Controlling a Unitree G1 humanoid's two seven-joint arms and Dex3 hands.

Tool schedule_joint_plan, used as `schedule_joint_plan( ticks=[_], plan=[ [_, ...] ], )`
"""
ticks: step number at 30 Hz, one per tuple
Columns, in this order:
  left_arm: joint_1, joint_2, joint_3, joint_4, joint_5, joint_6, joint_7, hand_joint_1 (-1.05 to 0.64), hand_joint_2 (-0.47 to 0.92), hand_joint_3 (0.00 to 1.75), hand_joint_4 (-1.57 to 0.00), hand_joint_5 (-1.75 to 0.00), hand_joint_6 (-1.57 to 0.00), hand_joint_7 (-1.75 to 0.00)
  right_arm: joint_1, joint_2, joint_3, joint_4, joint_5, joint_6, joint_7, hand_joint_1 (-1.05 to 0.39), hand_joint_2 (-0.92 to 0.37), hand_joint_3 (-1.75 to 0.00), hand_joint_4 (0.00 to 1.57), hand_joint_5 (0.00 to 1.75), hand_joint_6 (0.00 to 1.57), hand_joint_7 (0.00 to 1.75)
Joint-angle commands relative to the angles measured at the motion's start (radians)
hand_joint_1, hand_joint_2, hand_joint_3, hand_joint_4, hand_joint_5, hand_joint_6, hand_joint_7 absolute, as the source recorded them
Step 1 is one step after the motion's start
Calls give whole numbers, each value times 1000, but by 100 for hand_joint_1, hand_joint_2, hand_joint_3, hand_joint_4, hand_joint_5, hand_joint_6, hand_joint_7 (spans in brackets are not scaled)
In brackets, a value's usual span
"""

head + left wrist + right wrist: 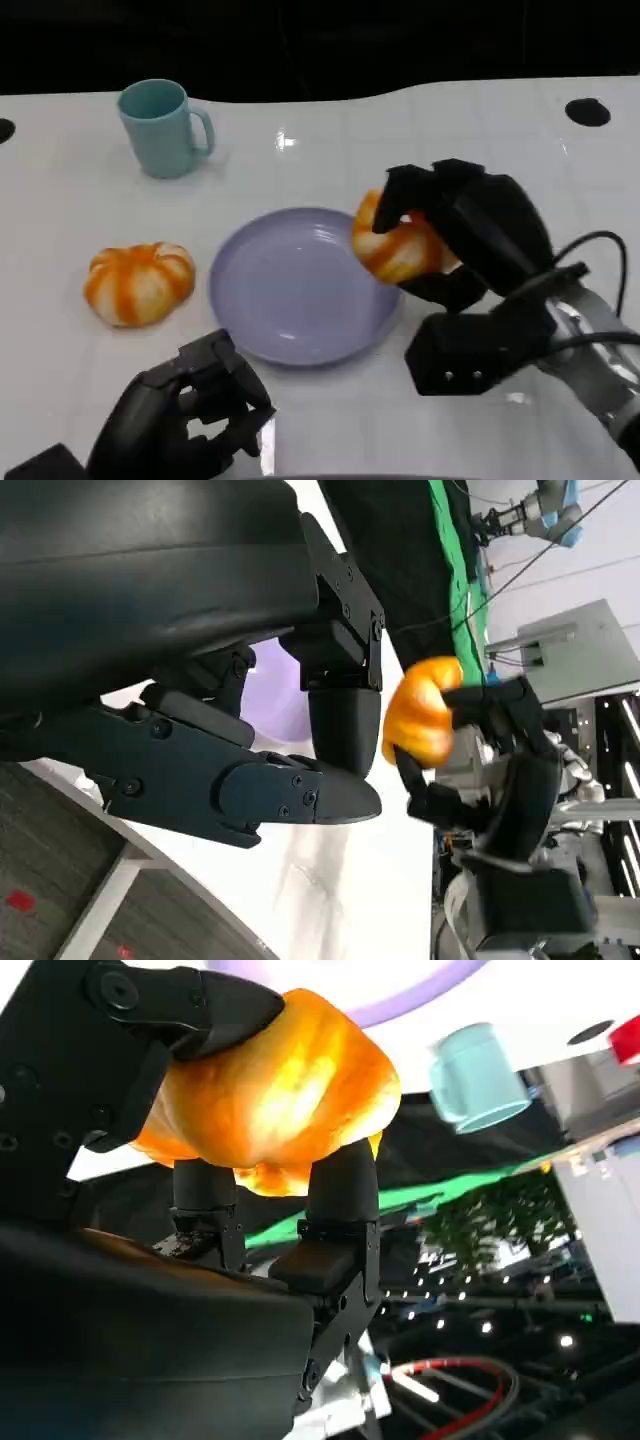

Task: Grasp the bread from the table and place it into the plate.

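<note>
My right hand (470, 235) grips an orange, glazed bread (398, 246) and holds it over the right rim of the lavender plate (290, 285). The right wrist view shows that bread (270, 1090) clamped between the black fingers (340, 1195), with the plate's edge (420, 995) beyond it. In the left wrist view the same bread (422, 710) hangs in the right hand (495, 750) past my left hand's fingers (300, 790). A second orange-and-white bread (139, 281) lies on the table left of the plate. My left hand (190, 415) hovers near the front edge, fingers curled, holding nothing.
A teal mug (163, 127) stands at the back left of the white table (60, 190). A black round hole (587, 111) marks the table's far right. Black cables (595, 245) run along my right forearm.
</note>
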Motion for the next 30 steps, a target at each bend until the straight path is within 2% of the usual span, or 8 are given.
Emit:
schedule_joint_plan(
  ticks=[1, 15, 16, 19, 23, 24, 27, 30],
  plan=[
    [6, 8, -4, 0, 3, -24, -3, -54, 92, 33, -67, -175, -57, -157, -73, 48, 22, 72, 6, 1, 13, -19, -25, -134, 97, 175, 73, 175],
    [14, 11, -18, -17, 14, -15, 8, -54, 92, 33, -67, -175, -57, -158, -179, 170, 81, 339, 7, -37, -8, -16, -28, -131, 95, 175, 73, 173],
    [14, 12, -18, -18, 15, -16, 8, -54, 92, 33, -67, -175, -57, -158, -181, 177, 81, 348, 12, -34, 3, -16, -28, -131, 95, 175, 75, 166],
    [13, 12, -17, -21, 21, -14, 10, -54, 92, 34, -67, -175, -57, -159, -185, 191, 77, 355, 37, -17, 69, -17, -35, -121, 85, 173, 85, 113],
    [13, 11, -18, -25, 19, -5, 7, -55, 92, 34, -67, -175, -58, -158, -194, 174, 107, 318, 23, 37, 209, -35, -79, -42, 51, 67, 60, 23],
    [13, 11, -18, -27, 19, -2, 8, -55, 92, 33, -67, -175, -58, -158, -195, 169, 115, 310, 15, 46, 223, -39, -86, -31, 45, 53, 55, 14],
    [13, 11, -17, -28, 22, 1, 10, -55, 92, 33, -67, -175, -58, -158, -193, 157, 132, 282, 3, 76, 282, -55, -91, -23, 21, 33, 37, 2],
    [11, 11, -16, -26, 17, 2, 6, -54, 92, 33, -67, -175, -58, -158, -187, 149, 142, 254, -6, 98, 316, -65, -92, -25, 6, 32, 26, 0]
  ],
)
